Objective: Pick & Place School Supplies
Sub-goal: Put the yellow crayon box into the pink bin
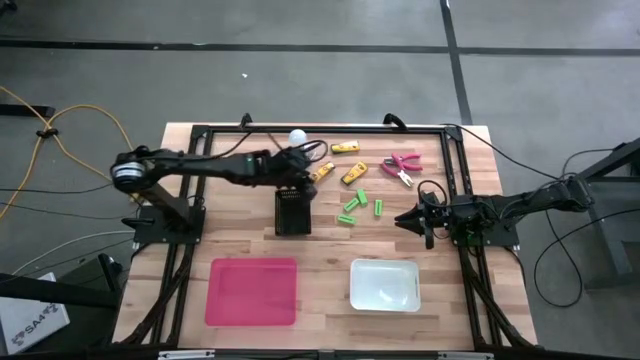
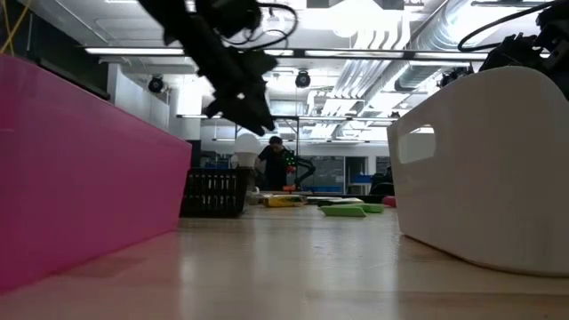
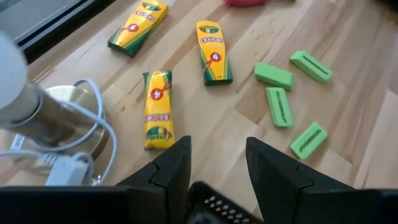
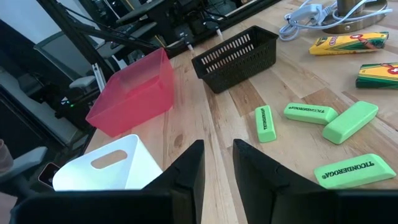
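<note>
Three yellow crayon boxes (image 3: 158,109) (image 3: 213,42) (image 3: 138,25) lie flat on the wooden table, with several green erasers (image 3: 278,106) beside them. A pink-handled tool (image 1: 402,165) lies toward the far right. My left gripper (image 3: 217,165) hovers open and empty above the far end of the black basket (image 1: 293,212), its fingers slanting down toward the nearest crayon box (image 1: 322,172). My right gripper (image 4: 217,165) waits open and empty at the table's right side (image 1: 415,218), facing the erasers (image 4: 310,112).
A white bulb lamp (image 1: 297,137) with its brass base (image 3: 62,118) and coiled pale cord stands just left of the crayon boxes. A pink bin (image 1: 251,291) and a white bin (image 1: 385,284) sit along the near edge. A black frame rims the table.
</note>
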{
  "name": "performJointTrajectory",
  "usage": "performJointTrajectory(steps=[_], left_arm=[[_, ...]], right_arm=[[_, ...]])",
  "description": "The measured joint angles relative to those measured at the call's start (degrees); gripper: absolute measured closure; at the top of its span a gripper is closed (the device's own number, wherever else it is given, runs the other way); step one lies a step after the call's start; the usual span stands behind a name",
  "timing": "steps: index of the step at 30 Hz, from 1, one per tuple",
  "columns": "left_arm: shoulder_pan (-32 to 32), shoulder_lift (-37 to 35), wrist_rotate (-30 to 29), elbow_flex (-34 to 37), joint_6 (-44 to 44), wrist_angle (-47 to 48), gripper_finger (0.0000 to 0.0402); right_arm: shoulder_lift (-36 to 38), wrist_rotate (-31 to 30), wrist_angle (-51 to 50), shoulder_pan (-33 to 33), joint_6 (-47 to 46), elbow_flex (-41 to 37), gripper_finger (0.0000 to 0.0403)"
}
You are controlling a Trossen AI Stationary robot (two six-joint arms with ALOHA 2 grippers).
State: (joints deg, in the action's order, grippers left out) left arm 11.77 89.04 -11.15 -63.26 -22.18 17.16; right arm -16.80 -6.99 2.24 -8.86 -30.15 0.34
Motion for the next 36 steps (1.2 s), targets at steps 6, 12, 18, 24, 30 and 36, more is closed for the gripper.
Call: performJointTrajectory(steps=[6,12,18,24,30,36], left_arm=[[0.0,8.77,-0.03,-12.63,0.03,10.7,0.0252],[0.36,15.7,-0.11,-22.05,-0.61,19.32,0.0252],[1.76,19.91,-0.09,-25.67,-3.68,23.95,0.0252],[3.37,21.38,0.45,-25.99,-5.7,24.53,0.0252],[4.28,21.5,0.36,-25.97,-2.29,24.66,0.0252],[3.77,21.5,0.26,-25.93,-0.99,24.42,0.0252]], right_arm=[[-0.01,0.03,0.02,0.0,0.0,0.0,0.0331],[0.0,0.02,0.07,0.0,-0.02,0.0,0.0331],[-0.01,0.04,0.07,0.0,-0.01,-0.01,0.0331],[-0.02,0.02,0.09,0.0,-0.02,-0.02,0.0331],[-0.01,0.04,0.09,0.0,0.0,-0.01,0.0331],[0.0,0.07,0.09,0.0,-0.02,-0.01,0.0331]])
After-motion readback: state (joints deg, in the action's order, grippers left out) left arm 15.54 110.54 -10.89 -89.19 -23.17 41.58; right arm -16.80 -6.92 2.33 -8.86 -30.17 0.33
